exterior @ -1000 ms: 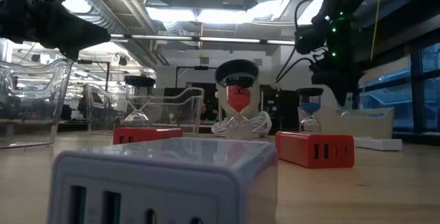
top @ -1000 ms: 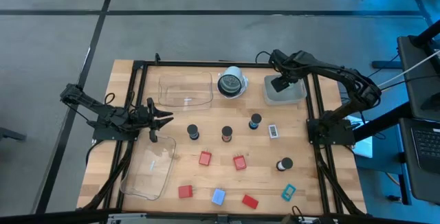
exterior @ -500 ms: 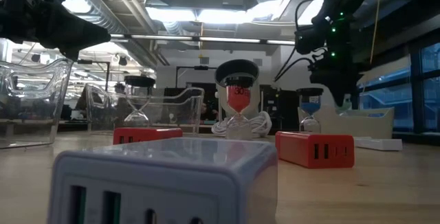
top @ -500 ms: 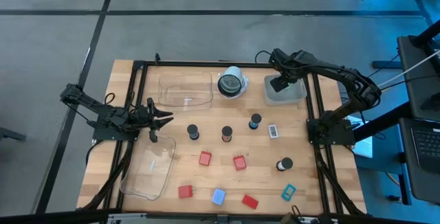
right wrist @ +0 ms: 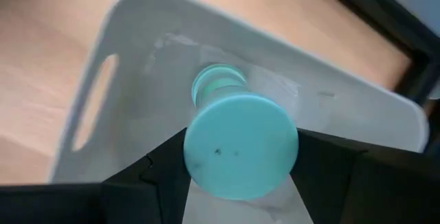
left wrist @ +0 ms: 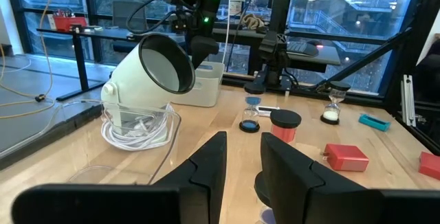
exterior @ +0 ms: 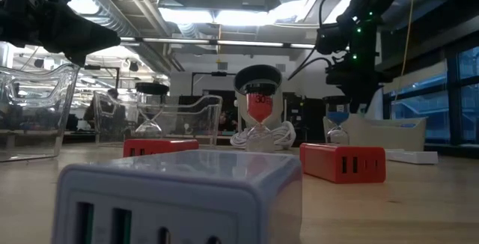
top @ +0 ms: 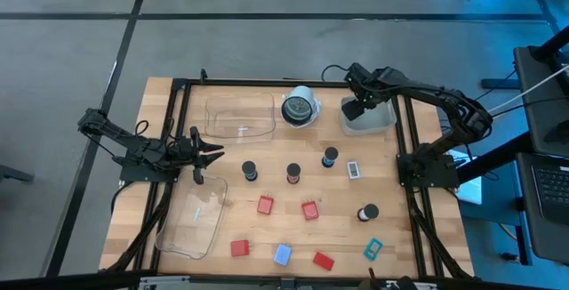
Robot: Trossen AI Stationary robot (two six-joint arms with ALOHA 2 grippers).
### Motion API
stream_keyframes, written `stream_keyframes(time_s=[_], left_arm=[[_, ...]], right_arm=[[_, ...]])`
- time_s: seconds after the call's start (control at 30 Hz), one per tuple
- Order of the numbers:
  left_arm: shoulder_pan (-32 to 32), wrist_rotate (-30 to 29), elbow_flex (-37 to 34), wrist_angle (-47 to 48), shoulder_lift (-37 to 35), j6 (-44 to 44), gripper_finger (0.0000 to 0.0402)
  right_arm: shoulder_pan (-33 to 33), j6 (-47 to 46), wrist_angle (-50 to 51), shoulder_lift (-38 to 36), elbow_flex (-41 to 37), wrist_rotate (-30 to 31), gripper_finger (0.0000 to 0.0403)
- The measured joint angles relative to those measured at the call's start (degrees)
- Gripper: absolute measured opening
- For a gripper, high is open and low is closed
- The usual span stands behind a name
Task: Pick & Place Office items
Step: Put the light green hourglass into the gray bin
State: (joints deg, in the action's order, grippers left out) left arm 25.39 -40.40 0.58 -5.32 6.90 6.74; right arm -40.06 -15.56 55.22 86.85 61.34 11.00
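Two dark robot arms work over a pale wooden table (top: 178, 103) ringed by a black frame, standing on a grey floor. No writing or brand can be read on anything except a "30" on the red hourglass.

The right gripper (top: 354, 108), at the upper right of the high view, hangs over the left edge of a white tray (top: 378, 123). Its jaws are closed on a teal hourglass (right wrist: 237, 145), held just above the tray floor in the right wrist view. Compared with a second ago, this gripper has shifted slightly to the left.

The left gripper (top: 213, 154) rests at the left of the table with its jaws nearly closed and nothing between them, unchanged.

The other office items lie across the lower half of the high view: red blocks (top: 265, 205), black-capped hourglasses (top: 292, 173), a pale-blue block (top: 283, 254) and a teal rectangle (top: 372, 249). Two clear trays (top: 240, 117) sit at left, and a round black-rimmed white object (top: 300, 108) at top centre.

The low view shows an office with ceiling lights and windows.
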Motion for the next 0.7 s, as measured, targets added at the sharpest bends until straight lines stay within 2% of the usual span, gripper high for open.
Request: stream_keyframes(time_s=[0.4,0.7], left_arm=[[0.0,0.0,0.0,0.0,0.0,0.0,0.0086],[0.0,0.0,0.0,0.0,0.0,0.0,0.0086]], right_arm=[[2.8,0.2,-2.2,4.0,0.2,0.6,0.0208],[2.8,1.0,-3.0,4.1,0.2,0.9,0.0208]])
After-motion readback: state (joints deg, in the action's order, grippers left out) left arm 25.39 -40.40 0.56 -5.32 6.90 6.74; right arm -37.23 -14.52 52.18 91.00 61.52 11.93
